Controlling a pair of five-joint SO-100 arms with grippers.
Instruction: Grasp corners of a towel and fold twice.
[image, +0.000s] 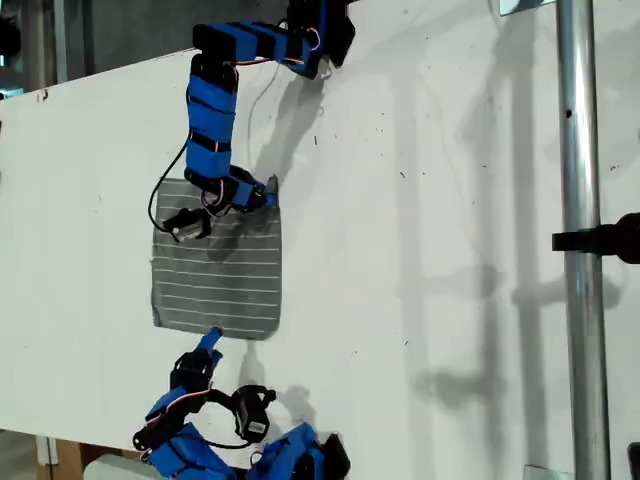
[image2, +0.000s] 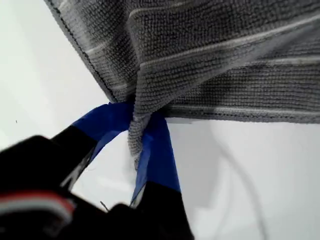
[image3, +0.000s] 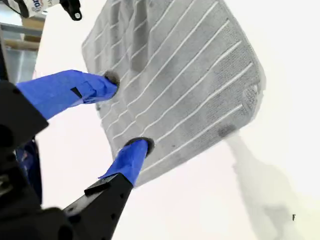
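Grey towel corner pinched in first hand; second hand spread.

The exterior view looks steeply down from above onto the white tabletop, taking in both arms and the towel from a distance. The first wrist view sits very close behind my first hand, facing one pinched corner. The second wrist view looks along my second hand across the whole towel. All three views share the towel.
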